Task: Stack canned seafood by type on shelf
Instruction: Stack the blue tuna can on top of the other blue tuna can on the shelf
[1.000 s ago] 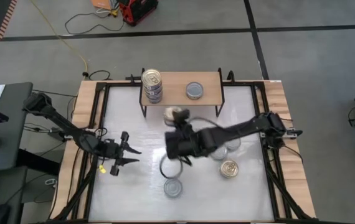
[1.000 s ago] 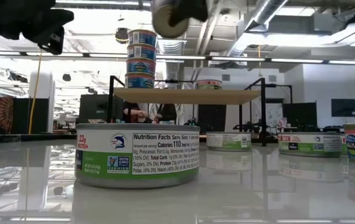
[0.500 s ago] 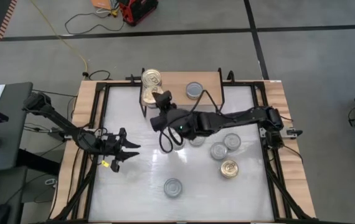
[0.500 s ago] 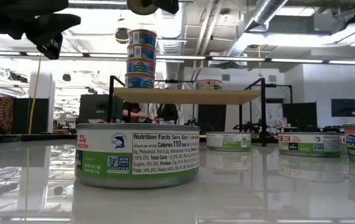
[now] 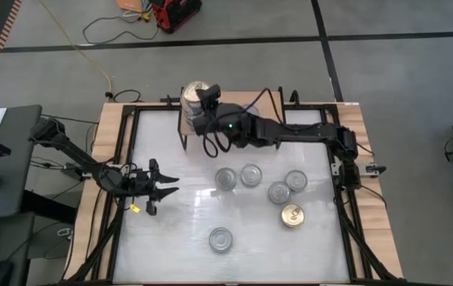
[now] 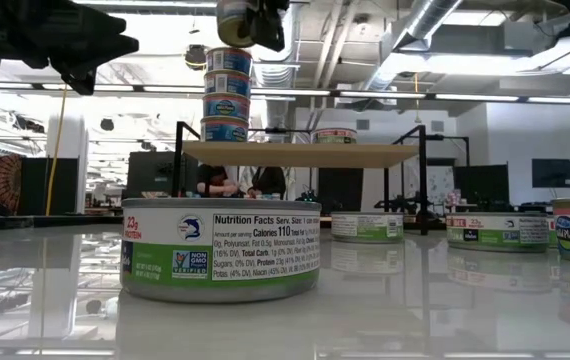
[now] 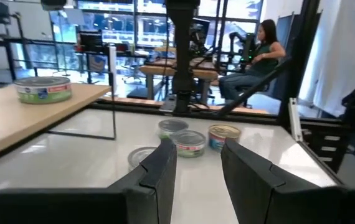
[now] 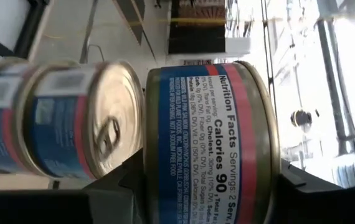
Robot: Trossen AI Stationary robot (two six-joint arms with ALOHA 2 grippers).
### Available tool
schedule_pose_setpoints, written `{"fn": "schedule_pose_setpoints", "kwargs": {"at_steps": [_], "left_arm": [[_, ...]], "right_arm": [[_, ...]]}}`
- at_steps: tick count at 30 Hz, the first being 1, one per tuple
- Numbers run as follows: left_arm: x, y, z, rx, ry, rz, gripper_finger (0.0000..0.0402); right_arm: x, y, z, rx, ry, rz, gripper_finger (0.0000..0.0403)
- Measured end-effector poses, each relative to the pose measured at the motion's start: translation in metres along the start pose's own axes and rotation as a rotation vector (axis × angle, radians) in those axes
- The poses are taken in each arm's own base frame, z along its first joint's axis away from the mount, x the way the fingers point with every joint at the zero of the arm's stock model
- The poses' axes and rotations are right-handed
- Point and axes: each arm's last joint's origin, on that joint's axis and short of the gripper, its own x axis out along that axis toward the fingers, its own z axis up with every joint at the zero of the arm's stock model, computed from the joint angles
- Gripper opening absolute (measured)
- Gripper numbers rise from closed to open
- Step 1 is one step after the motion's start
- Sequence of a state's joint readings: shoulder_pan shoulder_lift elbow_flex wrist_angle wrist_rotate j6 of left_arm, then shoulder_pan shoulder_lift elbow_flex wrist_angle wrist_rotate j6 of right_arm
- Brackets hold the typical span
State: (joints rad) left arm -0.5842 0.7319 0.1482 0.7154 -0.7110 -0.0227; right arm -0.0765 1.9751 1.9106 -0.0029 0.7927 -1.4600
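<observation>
On the shelf (image 6: pixel 295 154), four stacked blue tins (image 6: pixel 225 100), one green tin (image 6: pixel 336 136).

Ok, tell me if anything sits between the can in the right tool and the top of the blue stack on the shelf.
Nothing visible. The right tool holds the blue can just above the stack on the shelf, with only air between.

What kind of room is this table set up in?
Most likely a robotics lab or workshop: bare ceiling ducts overhead, more workbenches behind the table with a seated person at one, and loose cables on the concrete floor.
</observation>
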Motion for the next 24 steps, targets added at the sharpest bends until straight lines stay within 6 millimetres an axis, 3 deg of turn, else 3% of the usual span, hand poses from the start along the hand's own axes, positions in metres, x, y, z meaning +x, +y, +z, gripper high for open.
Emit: {"fn": "schedule_pose_setpoints", "kwargs": {"at_steps": [11, 15, 24], "left_arm": [[0.000, 0.002, 0.005, -0.013, -0.008, 0.045, 0.0122], [0.003, 0.009, 0.028, 0.077, -0.017, 0.186, 0.0122], [0.008, 0.034, 0.103, 0.531, 0.032, 0.478, 0.0125]], "right_arm": [[-0.001, 0.003, 0.002, 0.045, -0.049, 0.035, 0.0216], [-0.001, 0.005, 0.002, 0.045, -0.053, 0.046, 0.0213], [0.002, -0.004, -0.012, 0.066, -0.050, 0.060, 0.0215]]}}
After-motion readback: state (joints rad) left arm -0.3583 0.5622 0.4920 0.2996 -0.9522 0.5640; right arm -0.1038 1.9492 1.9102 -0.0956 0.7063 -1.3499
